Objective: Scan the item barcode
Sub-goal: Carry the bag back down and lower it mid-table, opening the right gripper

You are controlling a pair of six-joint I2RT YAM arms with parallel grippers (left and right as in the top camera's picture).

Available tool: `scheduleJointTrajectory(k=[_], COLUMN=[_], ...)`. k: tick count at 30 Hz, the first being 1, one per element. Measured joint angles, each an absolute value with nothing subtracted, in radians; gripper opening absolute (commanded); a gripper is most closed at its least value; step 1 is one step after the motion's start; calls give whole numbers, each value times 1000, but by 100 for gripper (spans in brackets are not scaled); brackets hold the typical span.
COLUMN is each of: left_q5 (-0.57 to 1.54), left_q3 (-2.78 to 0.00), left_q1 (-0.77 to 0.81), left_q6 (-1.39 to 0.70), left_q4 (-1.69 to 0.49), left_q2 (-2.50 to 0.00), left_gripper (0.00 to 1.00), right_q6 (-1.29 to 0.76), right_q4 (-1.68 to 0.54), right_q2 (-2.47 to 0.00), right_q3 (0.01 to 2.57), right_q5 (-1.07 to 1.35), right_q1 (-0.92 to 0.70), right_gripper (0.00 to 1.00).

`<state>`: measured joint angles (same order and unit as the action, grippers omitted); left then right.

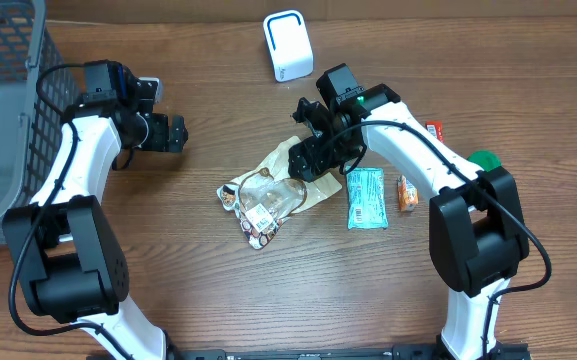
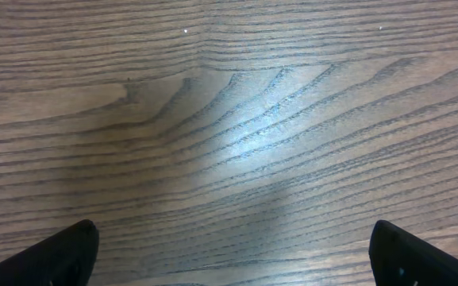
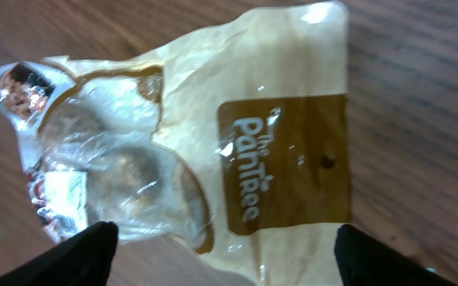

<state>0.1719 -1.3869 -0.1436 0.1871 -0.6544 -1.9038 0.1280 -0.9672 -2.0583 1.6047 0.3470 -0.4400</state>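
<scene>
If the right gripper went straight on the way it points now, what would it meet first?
The Pantree snack bag on the table: it fills the wrist view directly ahead of the right gripper, whose jaws stand open. Nothing else shows in that line; the gap to it is unclear.

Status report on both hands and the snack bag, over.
Left hand open over table. Right hand open above snack bag; bag on table, not held. No clutter between bag and white scanner.
</scene>
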Motion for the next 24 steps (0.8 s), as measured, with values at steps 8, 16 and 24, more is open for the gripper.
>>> scheduleJointTrajectory(k=[8,16,24], left_q5=[172,172,172], left_q3=[-1387,-1387,-1387], left_q1=[-144,-144,-144], left_q6=[187,187,187], left_q4=[-654,-654,-654], left_q2=[-1904,-1904,-1904], left_gripper=[100,100,100], right_q6=[65,17,-62], right_q4=[-934,-883,-825], right_q2=[-2058,-2058,-2058], right_q3=[1605,1595,1512], right_q5=[295,284,284], right_q1=[-485,-577,-669], right_gripper=[66,73,74])
